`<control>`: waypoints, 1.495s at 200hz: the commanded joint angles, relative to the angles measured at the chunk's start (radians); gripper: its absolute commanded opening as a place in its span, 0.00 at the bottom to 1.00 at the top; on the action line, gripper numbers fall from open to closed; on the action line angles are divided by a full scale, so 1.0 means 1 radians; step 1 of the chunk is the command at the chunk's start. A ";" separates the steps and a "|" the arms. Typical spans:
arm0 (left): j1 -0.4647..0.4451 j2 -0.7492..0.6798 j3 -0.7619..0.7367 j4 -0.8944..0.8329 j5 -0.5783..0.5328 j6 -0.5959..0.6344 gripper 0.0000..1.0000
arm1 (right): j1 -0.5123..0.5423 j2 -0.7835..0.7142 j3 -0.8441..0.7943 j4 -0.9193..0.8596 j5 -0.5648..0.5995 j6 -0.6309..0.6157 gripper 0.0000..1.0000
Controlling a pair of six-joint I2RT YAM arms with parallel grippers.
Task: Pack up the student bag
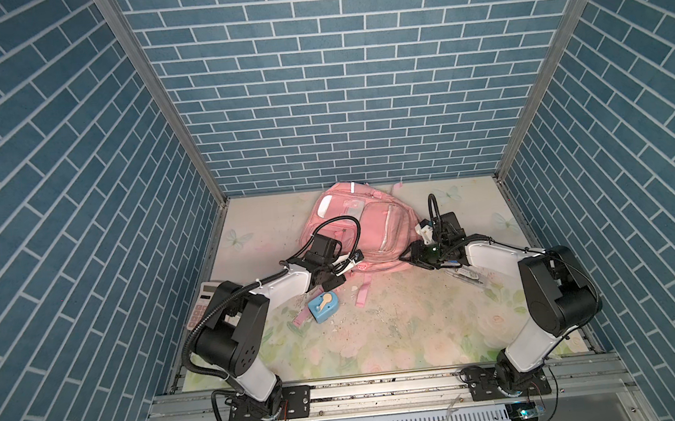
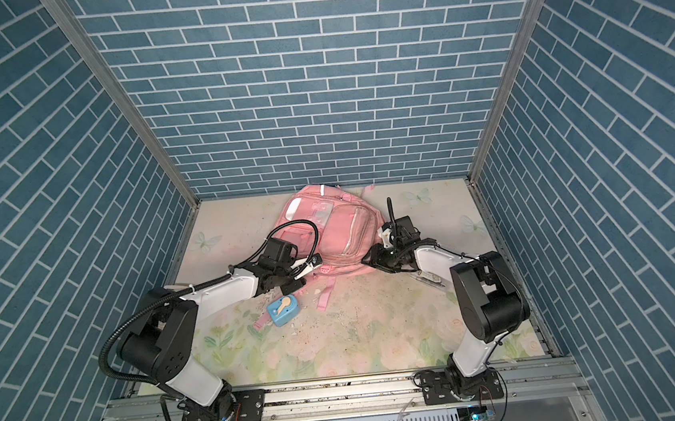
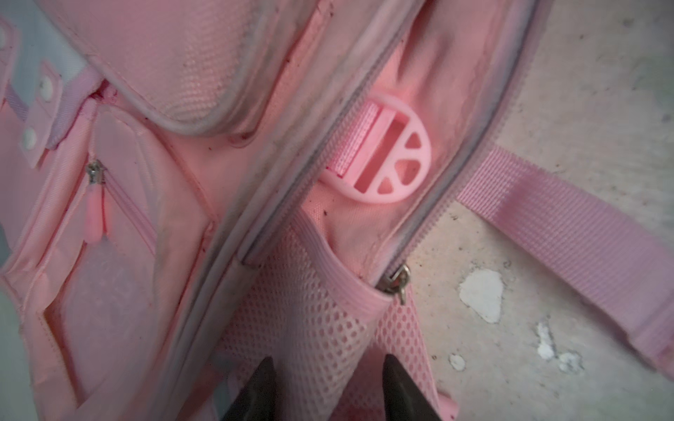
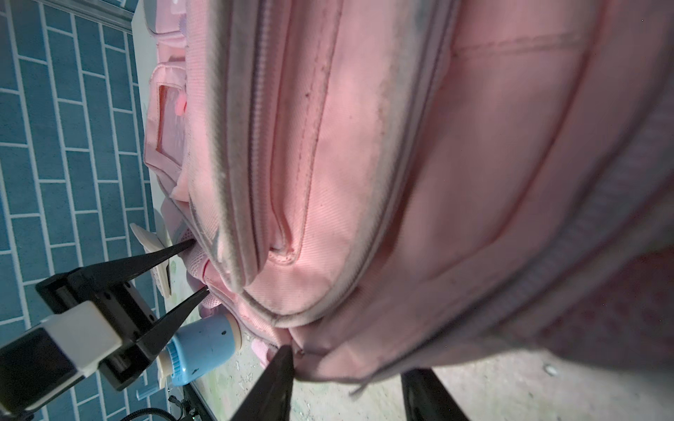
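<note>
The student bag (image 1: 374, 225) (image 2: 341, 228), a soft pink backpack, lies front up at the back middle of the table. My left gripper (image 1: 357, 261) (image 2: 314, 262) is at its near left corner. In the left wrist view the bag (image 3: 182, 73) fills the frame and my left gripper (image 3: 328, 364) stands open astride the pink mesh side pocket (image 3: 321, 310). My right gripper (image 1: 406, 257) (image 2: 367, 259) is at the near right corner. In the right wrist view my right gripper (image 4: 350, 361) is half open at the bag's (image 4: 401, 145) bottom edge.
A blue box with a cream handle (image 1: 324, 304) (image 2: 282, 308) (image 4: 204, 346) lies just in front of the bag. Pink straps (image 1: 363, 294) (image 3: 565, 218) trail forward. A calculator (image 1: 204, 302) sits behind the left arm. A clear pen case (image 1: 464, 275) lies under the right arm.
</note>
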 commanded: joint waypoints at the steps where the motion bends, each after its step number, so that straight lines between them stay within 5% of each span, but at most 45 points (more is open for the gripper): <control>1: -0.004 -0.005 0.009 -0.001 0.012 0.012 0.30 | 0.008 0.018 0.034 -0.011 0.010 -0.024 0.47; 26: -0.009 -0.019 0.036 -0.032 0.031 0.010 0.00 | 0.008 0.041 0.082 -0.035 0.018 -0.054 0.45; 103: -0.041 -0.041 0.217 -0.218 0.147 -0.313 0.00 | 0.008 -0.025 0.162 -0.072 0.089 -0.211 0.44; 117: -0.056 -0.068 0.210 -0.203 0.148 -0.376 0.00 | 0.022 -0.108 0.103 0.018 0.064 -0.269 0.45; 161: -0.076 -0.115 0.190 -0.131 0.156 -0.566 0.00 | 0.166 -0.400 -0.142 0.222 0.288 -0.626 0.46; 196: -0.082 -0.113 0.216 -0.121 0.177 -0.664 0.00 | 0.321 -0.505 -0.307 0.399 0.408 -0.768 0.44; 241: -0.093 -0.142 0.233 -0.099 0.252 -0.731 0.00 | 0.518 -0.413 -0.432 0.692 0.617 -0.902 0.41; 299: -0.124 -0.164 0.233 -0.079 0.266 -0.752 0.00 | 0.541 -0.255 -0.484 1.019 0.741 -0.877 0.38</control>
